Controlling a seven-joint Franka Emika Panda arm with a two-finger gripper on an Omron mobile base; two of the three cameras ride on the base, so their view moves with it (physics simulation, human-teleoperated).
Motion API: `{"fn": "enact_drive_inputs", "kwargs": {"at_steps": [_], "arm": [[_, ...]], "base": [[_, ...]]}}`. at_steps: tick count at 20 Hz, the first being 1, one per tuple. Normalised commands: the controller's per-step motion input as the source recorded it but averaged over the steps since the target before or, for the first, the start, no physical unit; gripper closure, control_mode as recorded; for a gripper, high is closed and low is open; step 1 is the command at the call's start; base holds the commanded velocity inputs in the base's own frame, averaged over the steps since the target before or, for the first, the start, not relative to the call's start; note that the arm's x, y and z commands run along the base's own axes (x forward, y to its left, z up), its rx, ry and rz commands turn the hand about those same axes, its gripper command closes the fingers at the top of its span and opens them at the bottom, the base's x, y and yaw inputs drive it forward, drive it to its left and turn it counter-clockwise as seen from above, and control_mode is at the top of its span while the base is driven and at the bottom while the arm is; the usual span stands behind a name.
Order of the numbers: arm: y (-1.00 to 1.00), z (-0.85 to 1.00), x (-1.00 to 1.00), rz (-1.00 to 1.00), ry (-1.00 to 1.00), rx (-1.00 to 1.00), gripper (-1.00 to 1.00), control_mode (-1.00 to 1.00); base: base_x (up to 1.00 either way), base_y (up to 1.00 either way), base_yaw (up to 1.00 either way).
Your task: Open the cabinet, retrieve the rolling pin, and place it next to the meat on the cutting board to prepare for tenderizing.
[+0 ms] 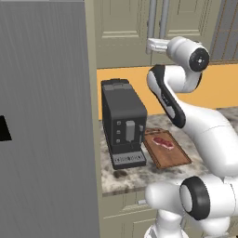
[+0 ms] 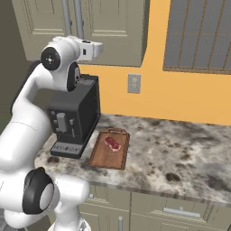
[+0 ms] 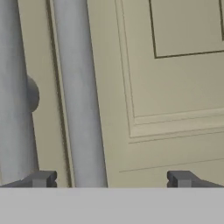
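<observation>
Still on step one, getting the cabinet (image 1: pixel 135 28) open: hand (image 3: pixel 109 177) up close at the shut doors, fingers wide apart and empty, with the right door's bar handle (image 3: pixel 81 96) sitting between them, nearer the left tip. Probably just needs a nudge forward, a squeeze on that bar, then a pull. Rolling pin presumably behind those doors, meat (image 2: pixel 112 143) waiting on the cutting board (image 2: pixel 108 157) well below the cabinet on the worktop (image 2: pixel 180 149).
</observation>
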Motion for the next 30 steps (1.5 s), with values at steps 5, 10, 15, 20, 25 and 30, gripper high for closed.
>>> {"fn": "enact_drive_inputs", "kwargs": {"at_steps": [5, 10, 15, 20, 25, 30], "arm": [[0.12, 0.00, 0.54, 0.00, 0.04, -0.02, -1.00, -1.00], [0.18, 0.00, 0.54, 0.00, 0.05, -0.02, 1.00, -1.00], [0.17, 0.00, 0.10, 0.00, 0.01, -0.01, 1.00, -1.00], [0.30, -0.05, 0.01, 0.03, 0.01, -0.07, 1.00, -1.00], [0.18, -0.04, 0.08, 0.04, 0.05, -0.01, 1.00, -1.00], [0.04, -0.10, 0.15, 0.03, 0.01, 0.00, 1.00, -1.00]], "base": [[0.00, 0.00, 0.00], [0.00, 0.00, 0.00], [0.00, 0.00, 0.00], [0.00, 0.00, 0.00], [0.00, 0.00, 0.00], [0.00, 0.00, 0.00]]}}
